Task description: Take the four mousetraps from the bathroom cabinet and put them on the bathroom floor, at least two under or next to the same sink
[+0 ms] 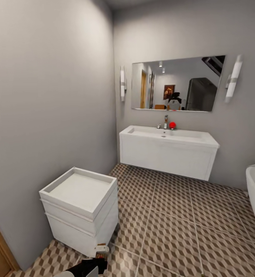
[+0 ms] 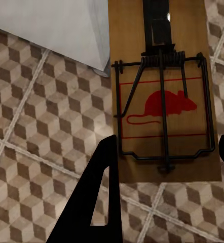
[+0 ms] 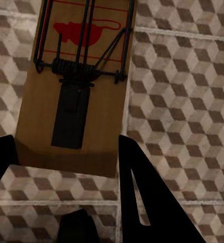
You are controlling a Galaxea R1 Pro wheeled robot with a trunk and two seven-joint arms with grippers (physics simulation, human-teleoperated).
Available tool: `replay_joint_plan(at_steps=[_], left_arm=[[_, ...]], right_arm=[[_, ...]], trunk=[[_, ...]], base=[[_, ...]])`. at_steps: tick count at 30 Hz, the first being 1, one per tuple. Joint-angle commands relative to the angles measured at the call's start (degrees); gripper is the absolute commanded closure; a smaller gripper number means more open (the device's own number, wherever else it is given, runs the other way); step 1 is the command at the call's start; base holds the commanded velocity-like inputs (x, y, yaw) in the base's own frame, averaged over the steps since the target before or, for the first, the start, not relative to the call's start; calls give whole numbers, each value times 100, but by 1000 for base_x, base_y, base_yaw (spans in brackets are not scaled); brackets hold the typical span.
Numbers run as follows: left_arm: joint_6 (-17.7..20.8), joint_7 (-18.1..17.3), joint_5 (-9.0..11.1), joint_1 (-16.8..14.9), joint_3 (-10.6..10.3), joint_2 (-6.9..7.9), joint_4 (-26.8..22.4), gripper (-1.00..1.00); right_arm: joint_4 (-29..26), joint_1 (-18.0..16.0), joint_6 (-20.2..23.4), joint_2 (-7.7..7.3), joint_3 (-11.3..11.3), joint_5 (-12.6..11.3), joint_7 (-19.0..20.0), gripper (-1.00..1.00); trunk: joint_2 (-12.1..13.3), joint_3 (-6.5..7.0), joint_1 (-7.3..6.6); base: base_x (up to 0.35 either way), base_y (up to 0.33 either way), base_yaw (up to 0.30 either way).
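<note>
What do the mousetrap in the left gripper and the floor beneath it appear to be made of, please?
The mousetrap: a plate that looks like smooth tan wood with faint grain, dark metal-looking wire and coil, printed red mouse. The bathroom floor: apparently matte ceramic tile, judging by cube print and pale grout lines.

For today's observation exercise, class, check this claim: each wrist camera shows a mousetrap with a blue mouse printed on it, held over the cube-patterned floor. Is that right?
Not quite. The printed mouse is red, not blue. The left wrist view shows it on the left mousetrap, between the left claw's fingers; the right wrist view shows it on the right mousetrap, at the right claw. The floor is cube-patterned, as stated.
</note>
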Motion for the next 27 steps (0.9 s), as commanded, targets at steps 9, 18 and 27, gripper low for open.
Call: replay_joint_plan(at_steps=[9,18,27], left_arm=[[-57,4,-114,-4,33,-18,-3,100],[-62,-4,-115,-4,31,-18,-3,100],[-62,-4,-115,-4,31,-18,-2,100]], right_arm=[[7,-7,4,12,-5,-44,-3,100],[7,-7,-27,19,-5,-60,-4,100],[7,-7,-30,16,-5,-62,-7,100]], trunk=[[-3,-6,3],[-3,1,3],[-3,25,3]], base=[[301,0,0],[28,0,-110],[1,0,-235]])
